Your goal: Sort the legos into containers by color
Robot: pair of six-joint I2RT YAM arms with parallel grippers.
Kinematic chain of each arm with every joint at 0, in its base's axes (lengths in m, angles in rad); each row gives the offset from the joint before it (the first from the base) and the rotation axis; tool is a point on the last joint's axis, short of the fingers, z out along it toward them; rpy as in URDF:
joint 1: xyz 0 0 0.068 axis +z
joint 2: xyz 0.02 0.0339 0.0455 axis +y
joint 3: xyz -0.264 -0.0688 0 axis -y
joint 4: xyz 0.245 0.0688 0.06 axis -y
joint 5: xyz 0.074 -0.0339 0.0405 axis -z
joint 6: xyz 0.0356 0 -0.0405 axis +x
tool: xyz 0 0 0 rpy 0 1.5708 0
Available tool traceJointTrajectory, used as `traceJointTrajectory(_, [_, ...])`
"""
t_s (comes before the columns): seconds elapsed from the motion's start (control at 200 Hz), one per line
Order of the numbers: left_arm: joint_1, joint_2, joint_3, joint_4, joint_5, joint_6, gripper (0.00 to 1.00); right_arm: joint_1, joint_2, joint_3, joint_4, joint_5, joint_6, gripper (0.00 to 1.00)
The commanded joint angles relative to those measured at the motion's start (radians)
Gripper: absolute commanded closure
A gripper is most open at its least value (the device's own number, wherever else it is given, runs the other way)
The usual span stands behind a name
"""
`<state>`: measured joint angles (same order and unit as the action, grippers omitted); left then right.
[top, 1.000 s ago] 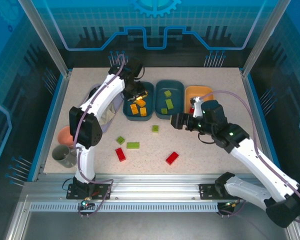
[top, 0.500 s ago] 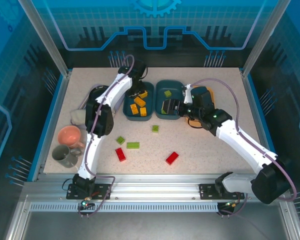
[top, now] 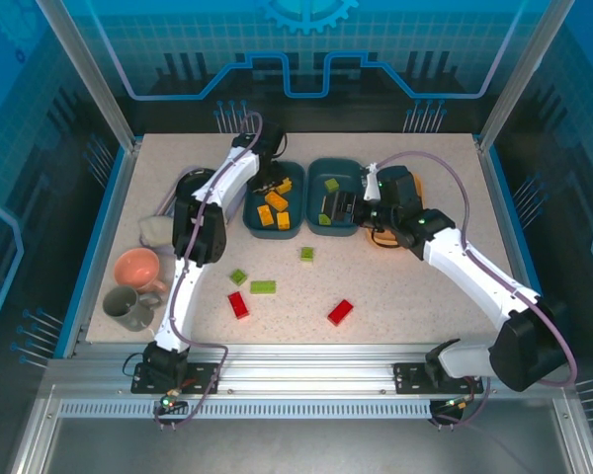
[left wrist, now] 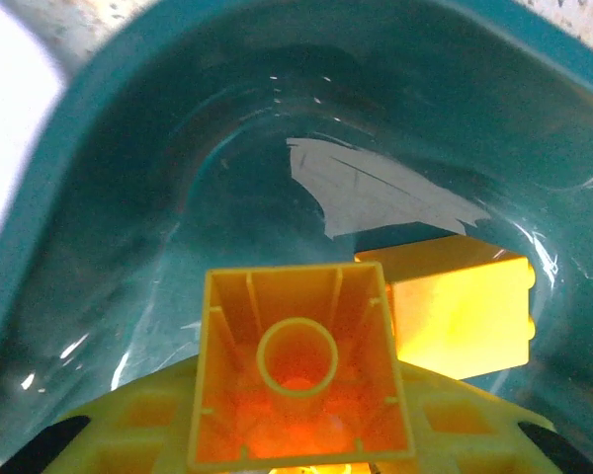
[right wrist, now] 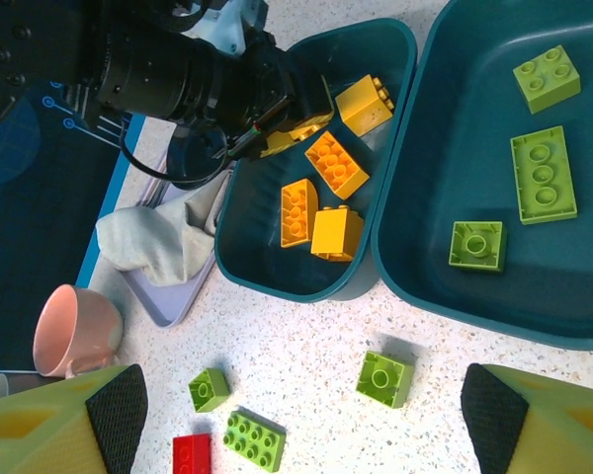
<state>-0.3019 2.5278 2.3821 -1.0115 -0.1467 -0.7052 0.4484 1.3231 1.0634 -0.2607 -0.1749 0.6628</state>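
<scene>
Brick (left wrist: 298,380): orange, pinched by left gripper (top: 266,182) inside its teal tray (left wrist: 109,217); drop next.
Right gripper (right wrist: 296,425): open, now moved over tray of green bricks (right wrist: 445,128).

- Middle tray (top: 334,232): on the table (top: 425,286), toward its far side; three bricks (right wrist: 544,175) lie in it.
- Left tray (top: 274,235): just beside the middle tray, on its left; four bricks (right wrist: 336,164) lie in it.
- Right tray (top: 380,236): just beside the middle tray, on its right.
- Loose bricks (top: 306,254): five on the table in front of the middle tray, mostly toward the left.
- Cloth (top: 156,229), cup (top: 138,267) and mug (top: 128,308): well left of the middle tray, beyond the left tray.
</scene>
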Motion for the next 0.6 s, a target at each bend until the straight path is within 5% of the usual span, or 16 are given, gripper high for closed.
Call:
traceJointTrajectory(0.0, [0.002,0.022,0.048,-0.012,0.036,0.02,0.68,-0.013,0.013,0.037,-0.009,-0.029,0.003,0.14])
traceJointTrajectory(0.295, [0.003,-0.05,0.085,-0.037,0.059,0.008,0.37,-0.006,0.011,0.053,-0.074,-0.024,-0.071,0.14])
traceJointTrajectory(0.485, [0.001,-0.199,0.061,-0.084,0.05,-0.024,0.26,0.08,0.038,0.094,-0.171,0.041,-0.213,0.16])
traceJointTrajectory(0.595, [0.002,-0.372,-0.094,-0.112,0.026,-0.07,0.25,0.181,0.076,0.112,-0.2,0.085,-0.273,0.16])
